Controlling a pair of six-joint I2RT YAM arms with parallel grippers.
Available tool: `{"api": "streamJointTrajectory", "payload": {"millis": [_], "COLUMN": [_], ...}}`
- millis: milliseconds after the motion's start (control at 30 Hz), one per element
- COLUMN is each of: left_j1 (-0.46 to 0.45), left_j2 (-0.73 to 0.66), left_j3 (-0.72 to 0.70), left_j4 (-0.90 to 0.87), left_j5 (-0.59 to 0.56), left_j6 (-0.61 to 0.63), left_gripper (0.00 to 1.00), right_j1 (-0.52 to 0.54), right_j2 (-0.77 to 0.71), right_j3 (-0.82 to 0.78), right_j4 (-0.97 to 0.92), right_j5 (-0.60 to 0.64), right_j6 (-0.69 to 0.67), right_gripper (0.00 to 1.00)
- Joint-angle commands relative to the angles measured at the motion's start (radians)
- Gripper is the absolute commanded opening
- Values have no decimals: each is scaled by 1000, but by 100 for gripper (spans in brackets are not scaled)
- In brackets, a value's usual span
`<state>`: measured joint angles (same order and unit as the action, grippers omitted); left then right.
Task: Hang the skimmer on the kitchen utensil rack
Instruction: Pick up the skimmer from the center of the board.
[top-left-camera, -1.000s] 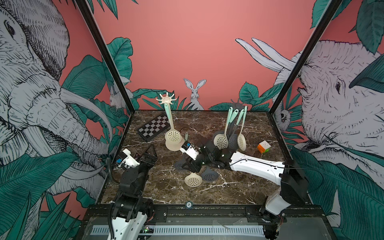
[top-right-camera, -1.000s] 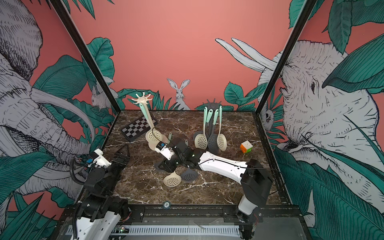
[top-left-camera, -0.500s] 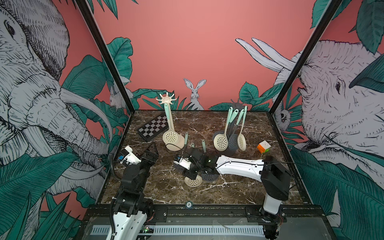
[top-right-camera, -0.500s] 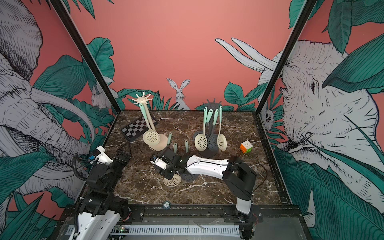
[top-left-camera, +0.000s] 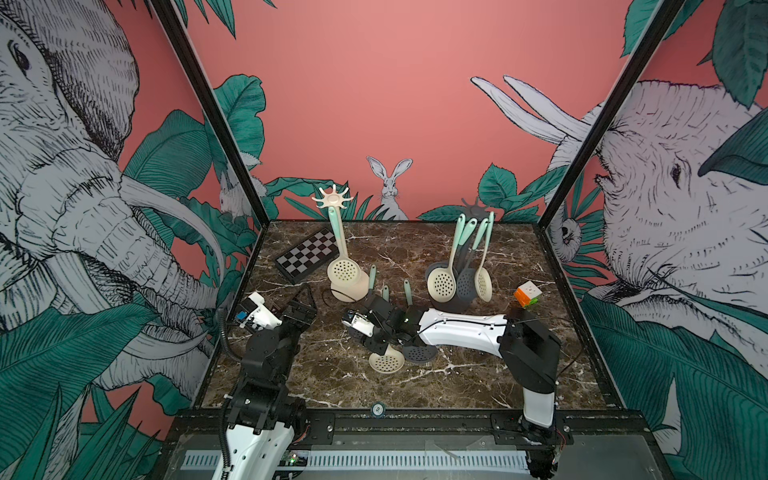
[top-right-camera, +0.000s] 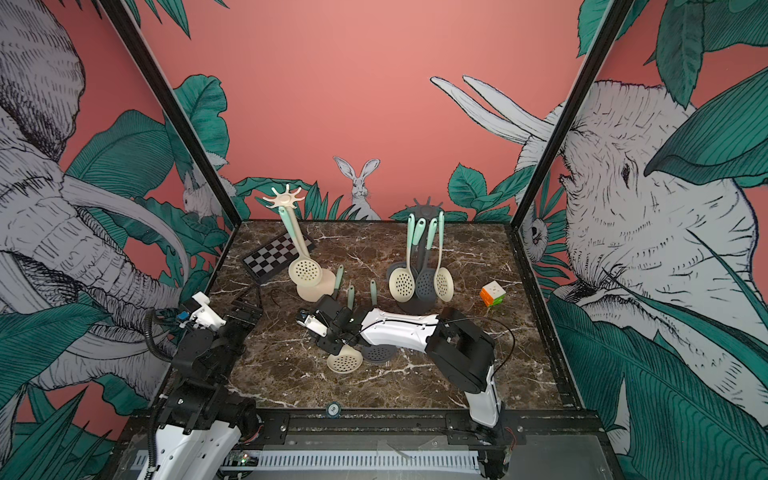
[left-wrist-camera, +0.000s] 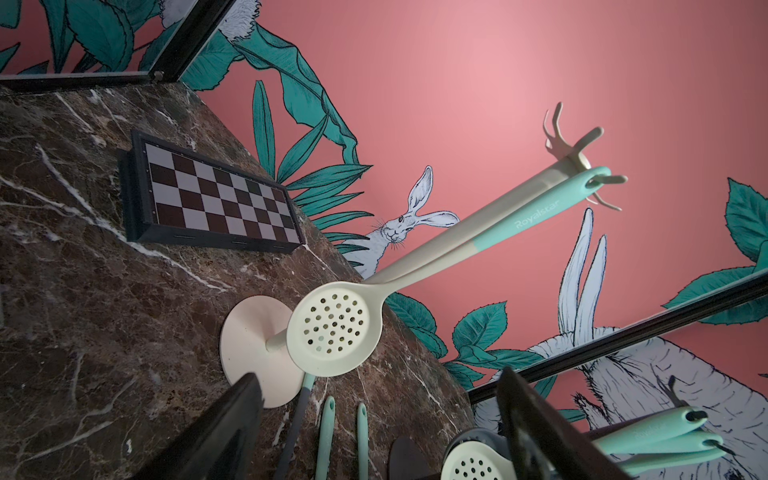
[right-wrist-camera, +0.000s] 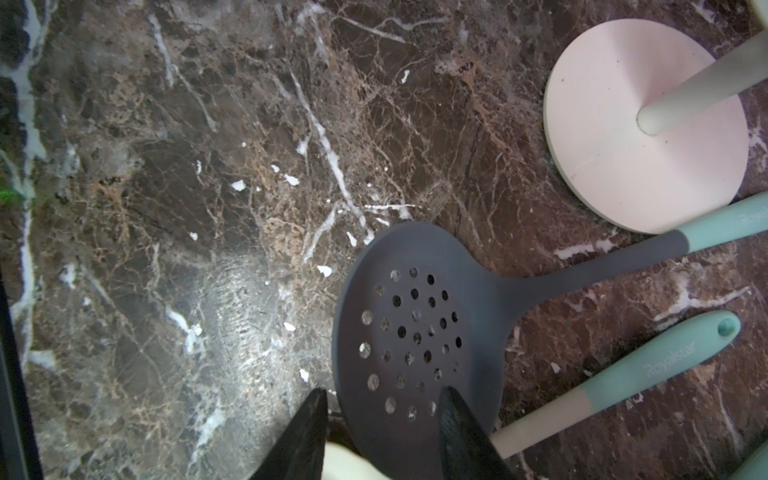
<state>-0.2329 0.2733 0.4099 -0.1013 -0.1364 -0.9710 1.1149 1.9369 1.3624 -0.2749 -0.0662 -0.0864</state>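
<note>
Three loose skimmers lie flat on the marble tabletop (top-left-camera: 328, 374) in the lower centre of both top views. They are below the cream rack (top-left-camera: 333, 201), which carries one skimmer, and left of the grey rack (top-left-camera: 473, 206), which carries four. The right hand (right-wrist-camera: 383, 392) hangs low over them, its fingers part spread and pinching nothing that shows. In the right wrist view the fingers straddle the lower rim of a grey skimmer (right-wrist-camera: 409, 332), and a bit of the cream skimmer (top-left-camera: 386, 360) shows between them at the bottom edge. Which of the two it is after cannot be told. The left hand (left-wrist-camera: 376, 378) is spread wide and empty, facing the cream rack.

A skimmer like these is probably light, smooth and slightly springy. Its thin head lies flat on hard stone and gives the fingers little to get under. The neck or lower handle, taken across its width, looks the surer hold. That would also leave the hanging hole (right-wrist-camera: 726, 327) at the mint end free for a rack prong.

A second ago the right hand was beside the cream rack's base in mid frame. It has since dropped to the loose skimmers, with its elbow drawn in from the right. Mint handles that the forearm mostly hid now show. The loose heads have not moved, and the left arm has barely shifted.
</note>
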Motion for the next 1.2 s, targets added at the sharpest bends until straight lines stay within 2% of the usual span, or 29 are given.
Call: {"api": "streamJointTrajectory", "payload": {"millis": [0, 133, 233, 400, 433, 733, 867, 967, 1167], "left_j1": [6, 6, 6, 6, 6, 6, 6, 6, 6], "left_j2": [-5, -10, -13, -21, -24, -37, -37, -32, 30], "left_j3": [10, 9, 9, 10, 12, 21, 32, 54, 157], "left_j4": [21, 18, 15, 7, 5, -5, -8, -13, -15], "left_j5": [-12, -14, -16, -19, -19, -19, -14, -4, 66], "left_j6": [2, 2, 1, 2, 3, 13, 21, 48, 153], "left_gripper": [90, 90, 90, 90, 90, 90, 90, 90, 89], "right_j1": [9, 13, 13, 16, 16, 39, 72, 108, 201], "right_j2": [26, 36, 43, 18, 11, -125, -193, -245, -317], "right_j3": [24, 21, 21, 3, -1, -25, -27, -38, -89], "right_j4": [-13, -11, -10, 9, 11, -21, -57, -74, -47], "right_j5": [7, -4, -4, 9, 18, 75, 157, 270, 592], "right_j6": [-18, -19, -20, -32, -34, -135, -220, -282, -411], "right_gripper": [40, 37, 31, 3, 0, 0, 0, 0, 0]}}
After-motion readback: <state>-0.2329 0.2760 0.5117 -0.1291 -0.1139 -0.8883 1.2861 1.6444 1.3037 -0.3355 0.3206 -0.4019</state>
